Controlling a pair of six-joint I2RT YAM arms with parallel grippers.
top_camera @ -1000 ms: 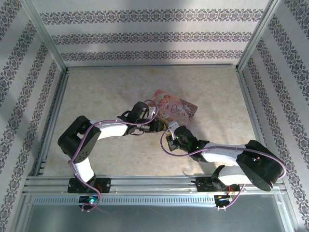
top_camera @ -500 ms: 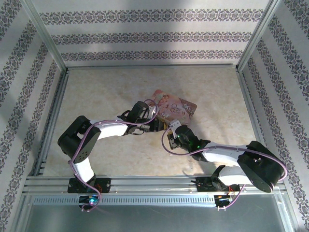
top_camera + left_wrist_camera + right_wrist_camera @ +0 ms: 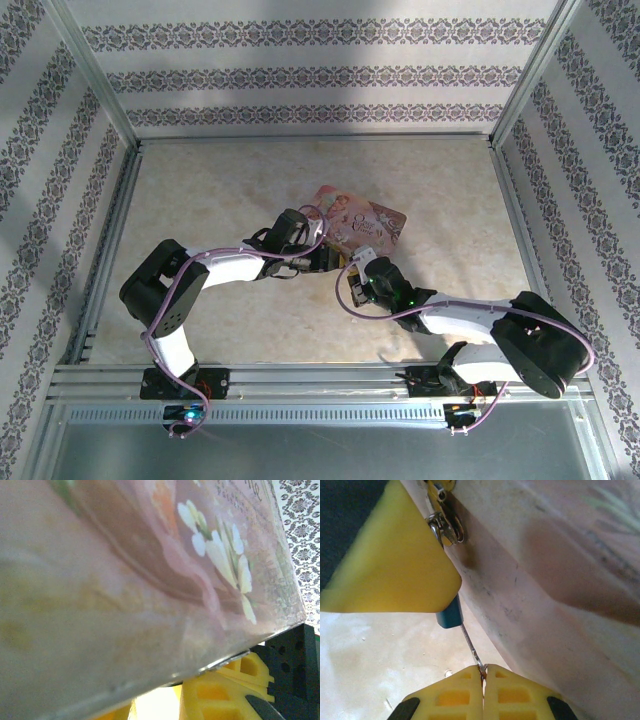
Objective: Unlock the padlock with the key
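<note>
In the right wrist view my right gripper [image 3: 483, 676] is shut on the thin silvery key [image 3: 470, 645]. The key's shaft runs up into the blue-teal padlock [image 3: 450, 616]. A yellow finger [image 3: 390, 560] of my left gripper covers most of the padlock, which pokes out from under it; the metal hasp [image 3: 446, 524] sits just above. From above, my left gripper [image 3: 325, 258] and right gripper [image 3: 352, 270] meet at the near edge of the pink tin [image 3: 362, 225]. In the left wrist view the tin's lid [image 3: 150, 565] hides what lies between the left gripper's [image 3: 155, 700] fingers.
The pink tin's side wall [image 3: 545, 605] runs close along the right of the key. Beige tabletop [image 3: 220, 190] lies open to the left and behind. Aluminium frame rails [image 3: 110, 240] and patterned walls border the table.
My right wrist has edged slightly towards the tin. The left arm has stayed put and the tin has shifted slightly to the left.
</note>
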